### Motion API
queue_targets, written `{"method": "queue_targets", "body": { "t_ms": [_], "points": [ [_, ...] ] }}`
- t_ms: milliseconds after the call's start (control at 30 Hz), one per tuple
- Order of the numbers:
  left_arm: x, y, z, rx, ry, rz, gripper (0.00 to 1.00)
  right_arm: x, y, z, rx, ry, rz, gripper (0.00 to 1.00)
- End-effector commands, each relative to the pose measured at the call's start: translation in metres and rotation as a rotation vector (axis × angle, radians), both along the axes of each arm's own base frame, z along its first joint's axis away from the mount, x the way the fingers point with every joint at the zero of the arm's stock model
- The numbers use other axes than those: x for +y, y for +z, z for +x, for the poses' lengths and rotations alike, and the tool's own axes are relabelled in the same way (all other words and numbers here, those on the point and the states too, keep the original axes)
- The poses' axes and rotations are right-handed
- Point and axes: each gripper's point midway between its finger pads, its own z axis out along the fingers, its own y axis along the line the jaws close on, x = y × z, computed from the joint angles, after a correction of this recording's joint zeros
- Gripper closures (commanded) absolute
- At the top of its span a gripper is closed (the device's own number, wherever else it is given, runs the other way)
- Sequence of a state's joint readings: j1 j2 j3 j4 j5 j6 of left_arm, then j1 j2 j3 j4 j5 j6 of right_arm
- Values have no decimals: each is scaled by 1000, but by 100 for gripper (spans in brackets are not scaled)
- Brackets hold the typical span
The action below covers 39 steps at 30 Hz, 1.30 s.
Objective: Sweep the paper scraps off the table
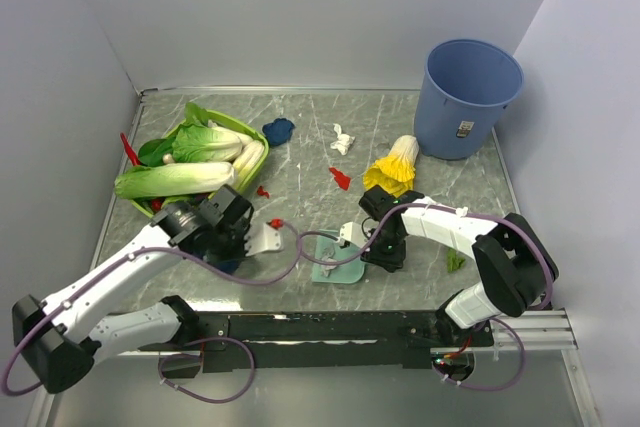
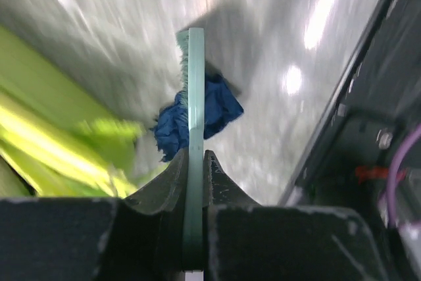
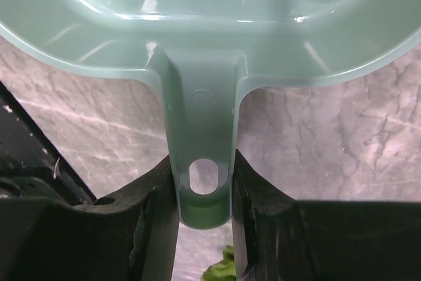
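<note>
We log the counter point(image 1: 305, 162) as grey-green with marble veining. The paper scraps point(image 1: 278, 130) are dark blue, white and red. The dustpan point(image 1: 335, 259) is pale mint, the bin point(image 1: 468, 97) blue, and the frilly vegetable point(image 1: 395, 169) yellow and white. The brush point(image 2: 194, 97), blurred in the left wrist view, looks pale green.

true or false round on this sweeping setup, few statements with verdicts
1. The right gripper is shut on the dustpan by its handle. True.
2. The left gripper holds the brush next to a dark blue scrap. True.
3. The blue bin lies tipped over. False: it stands upright.
4. The white scrap sits in the dustpan. False: it lies on the table, beyond the dustpan.
</note>
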<state>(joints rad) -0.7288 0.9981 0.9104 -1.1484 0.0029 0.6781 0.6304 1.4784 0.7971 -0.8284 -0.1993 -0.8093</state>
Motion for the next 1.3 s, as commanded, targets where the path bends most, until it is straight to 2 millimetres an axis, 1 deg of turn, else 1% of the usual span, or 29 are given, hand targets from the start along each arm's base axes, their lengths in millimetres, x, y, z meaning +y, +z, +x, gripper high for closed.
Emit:
{"method": "queue_targets", "body": {
  "t_ms": [0,33,67,100,133,167,233,300,333,367,400,433,467,533,567,633,667,733,767,800,867,1000,1033,1100,1133,1167,1200,1233,1267],
  "points": [
    [-86,30,19,20,-72,-350,99,-8,7,-6,32,-4,-48,100],
    [-102,40,24,19,-83,-416,99,-7,8,-6,35,-7,-45,100],
    [-117,56,29,21,-95,-470,99,-7,8,-7,40,-14,-46,100],
    [-126,67,30,30,-109,-511,99,-6,7,-8,47,-16,-44,100],
    [-137,79,26,56,-135,-562,99,-7,7,-10,53,-26,-44,100],
    [-144,95,32,38,-141,-590,99,-7,7,-10,55,-31,-43,100],
    [-146,108,32,35,-142,-609,99,-9,5,-13,57,-43,-49,100],
    [-141,121,28,15,-146,-616,99,-10,5,-14,58,-49,-51,100],
    [-137,124,31,-7,-112,-612,99,-11,4,-14,60,-52,-59,100],
    [-134,132,35,-50,-80,-630,99,-12,5,-14,59,-52,-66,100],
    [-131,132,36,-51,-14,-638,99,-13,5,-11,52,-54,-76,100],
    [-125,130,39,-66,31,-624,99,-13,6,-10,45,-48,-78,100],
    [-114,121,43,-90,92,-585,99,-14,7,-8,37,-48,-87,100],
    [-100,104,40,-68,158,-526,99,-13,9,-5,31,-50,-89,100],
    [-90,88,40,-69,199,-476,99,-13,10,-6,34,-51,-91,100],
    [-85,74,40,-47,264,-445,99,-11,11,-5,45,-60,-94,100],
    [-83,62,41,-30,295,-417,99,-13,10,-8,61,-59,-109,100],
    [-78,50,48,-29,377,-395,99,-13,10,-8,60,-50,-114,100],
    [-77,39,50,-14,397,-368,99,-11,9,-7,51,-44,-113,100],
    [-75,35,54,-23,426,-360,99,-13,8,-7,44,-39,-124,100],
    [-77,31,65,-32,456,-357,99,-15,6,-7,44,-37,-140,100],
    [-90,23,70,13,446,-361,99,-13,0,-11,49,-31,-143,100],
    [-98,22,68,46,422,-379,99,-12,-1,-11,52,-26,-142,100],
    [-111,20,73,67,388,-397,99,-7,-1,-9,47,-17,-137,100],
    [-121,25,74,80,361,-425,99,-4,-2,-7,44,-15,-130,100],
    [-128,23,76,96,343,-426,99,-2,-2,-6,48,-15,-130,100],
    [-135,26,77,96,312,-440,99,4,-1,-1,39,-18,-118,100],
    [-143,34,80,91,291,-459,99,7,0,1,43,-33,-112,100],
    [-152,33,78,124,265,-470,99,12,-2,-1,67,-38,-101,100]
  ]
}}
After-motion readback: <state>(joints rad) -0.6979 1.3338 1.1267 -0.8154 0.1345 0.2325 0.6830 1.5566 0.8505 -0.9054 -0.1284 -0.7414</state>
